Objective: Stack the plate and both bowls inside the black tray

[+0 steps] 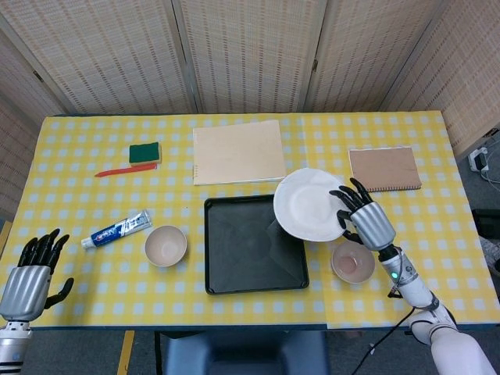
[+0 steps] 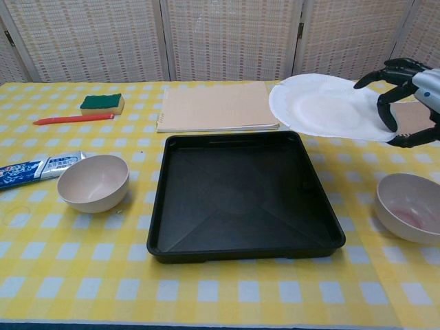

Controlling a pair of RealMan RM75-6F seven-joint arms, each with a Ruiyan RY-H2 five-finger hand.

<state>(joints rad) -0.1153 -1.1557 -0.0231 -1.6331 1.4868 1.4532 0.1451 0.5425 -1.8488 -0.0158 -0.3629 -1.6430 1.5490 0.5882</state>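
The right hand [image 1: 361, 218] pinches the round white plate [image 1: 309, 204] by its rim, lifted over the square black plastic tray's [image 1: 251, 248] right rear corner. One beige bowl [image 1: 166, 245] sits left of the tray, the other [image 1: 352, 262] right. The left hand [image 1: 31, 275] hovers open, holding nothing. The toothpaste tube's [image 1: 117, 228] lettering is unreadable.

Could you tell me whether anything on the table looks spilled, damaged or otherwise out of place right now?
Nothing looks spilled or damaged. The white plate is off the table, tilted in the right hand over the far right corner of the black tray, which fits the task. The bowl on the right has a pinkish patch inside; I cannot tell whether it is residue.
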